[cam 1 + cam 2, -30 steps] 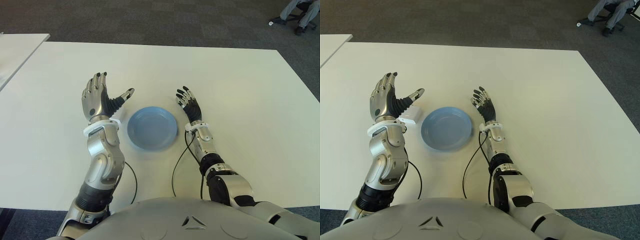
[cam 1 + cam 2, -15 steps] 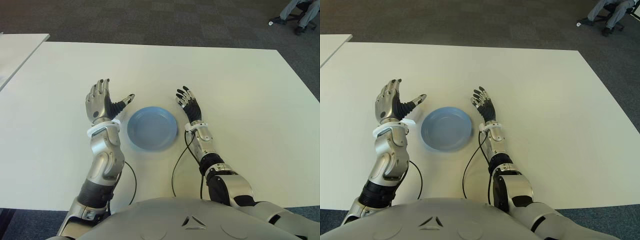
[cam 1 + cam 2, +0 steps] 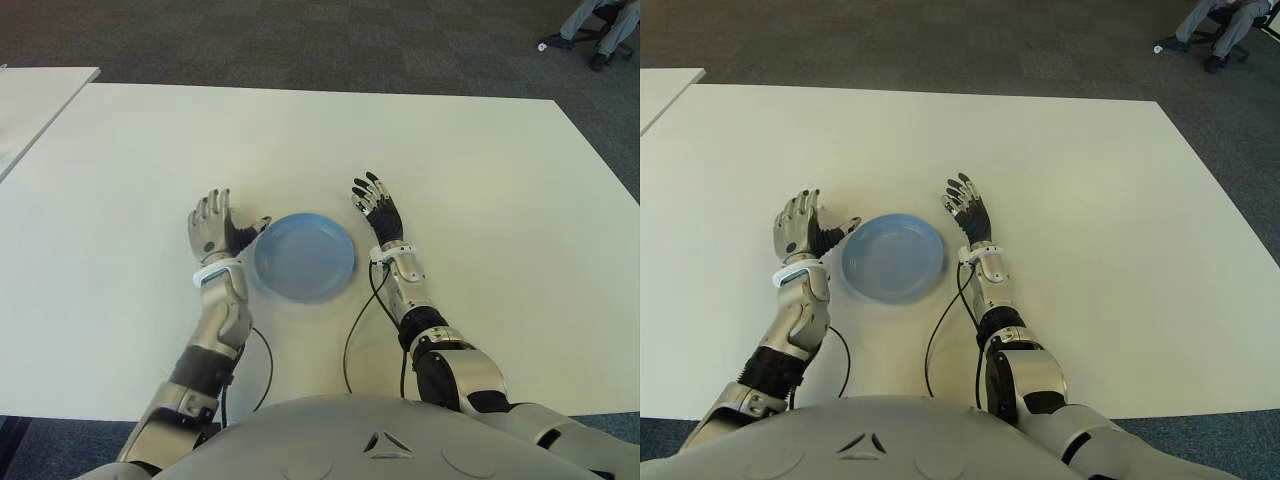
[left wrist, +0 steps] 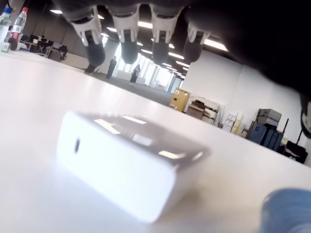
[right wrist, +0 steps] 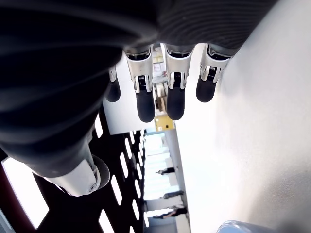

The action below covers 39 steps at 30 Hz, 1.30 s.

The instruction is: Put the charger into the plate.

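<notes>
The white charger [image 4: 129, 162] lies flat on the white table [image 3: 480, 180], seen close up in the left wrist view. My left hand [image 3: 232, 218] is low over it, just left of the plate, and covers it in both eye views. Its fingers [image 4: 129, 46] are spread above the charger and do not touch it. The blue plate [image 3: 304, 256] sits empty in front of me, its edge also showing as the blue rim [image 4: 287, 211]. My right hand [image 3: 378, 208] shows just right of the plate with relaxed, spread fingers, holding nothing.
Black cables [image 3: 352, 335] run from both wrists across the table toward my body. A second white table [image 3: 40, 95] stands at the far left. A seated person's legs [image 3: 600, 20] show on the carpet beyond the far right corner.
My left hand has come down from a raised pose to just above the table, over the charger, which the eye views no longer show. The right hand and plate have not moved.
</notes>
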Each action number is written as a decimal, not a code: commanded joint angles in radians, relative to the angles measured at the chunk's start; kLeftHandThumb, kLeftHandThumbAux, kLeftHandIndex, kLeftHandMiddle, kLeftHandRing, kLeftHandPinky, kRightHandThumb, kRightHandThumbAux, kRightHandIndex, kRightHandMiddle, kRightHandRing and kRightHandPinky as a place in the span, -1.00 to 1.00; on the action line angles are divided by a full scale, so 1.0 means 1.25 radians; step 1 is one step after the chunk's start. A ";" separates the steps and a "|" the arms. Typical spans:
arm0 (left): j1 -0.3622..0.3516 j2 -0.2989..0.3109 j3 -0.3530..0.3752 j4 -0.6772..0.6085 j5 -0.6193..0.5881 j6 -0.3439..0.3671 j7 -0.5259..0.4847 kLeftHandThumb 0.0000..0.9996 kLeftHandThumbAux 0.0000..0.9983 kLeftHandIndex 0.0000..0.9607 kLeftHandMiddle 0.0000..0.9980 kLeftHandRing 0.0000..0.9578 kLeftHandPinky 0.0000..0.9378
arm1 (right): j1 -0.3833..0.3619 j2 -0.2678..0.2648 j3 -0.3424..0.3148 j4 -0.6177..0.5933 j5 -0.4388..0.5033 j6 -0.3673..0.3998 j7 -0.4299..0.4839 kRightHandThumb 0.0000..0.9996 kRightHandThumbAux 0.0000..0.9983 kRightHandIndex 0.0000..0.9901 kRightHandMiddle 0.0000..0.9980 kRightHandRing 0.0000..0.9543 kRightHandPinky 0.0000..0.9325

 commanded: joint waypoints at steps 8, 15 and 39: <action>-0.062 0.005 0.001 0.216 -0.057 -0.048 0.116 -0.59 -0.37 -1.00 -1.00 -1.00 -0.90 | 0.028 -0.003 -0.007 0.021 0.006 0.025 0.000 -0.89 0.42 -0.86 -0.61 -0.68 -0.77; -0.076 0.000 -0.004 0.281 -0.081 -0.070 0.175 -0.62 -0.39 -1.00 -1.00 -1.00 -0.93 | 0.030 -0.004 -0.009 0.020 0.007 0.020 0.005 -0.87 0.42 -0.85 -0.60 -0.68 -0.76; -0.084 -0.001 -0.021 0.314 -0.096 -0.069 0.213 -0.62 -0.38 -1.00 -1.00 -1.00 -0.96 | 0.028 -0.012 -0.018 0.025 0.009 0.019 0.017 -0.86 0.45 -0.84 -0.59 -0.66 -0.75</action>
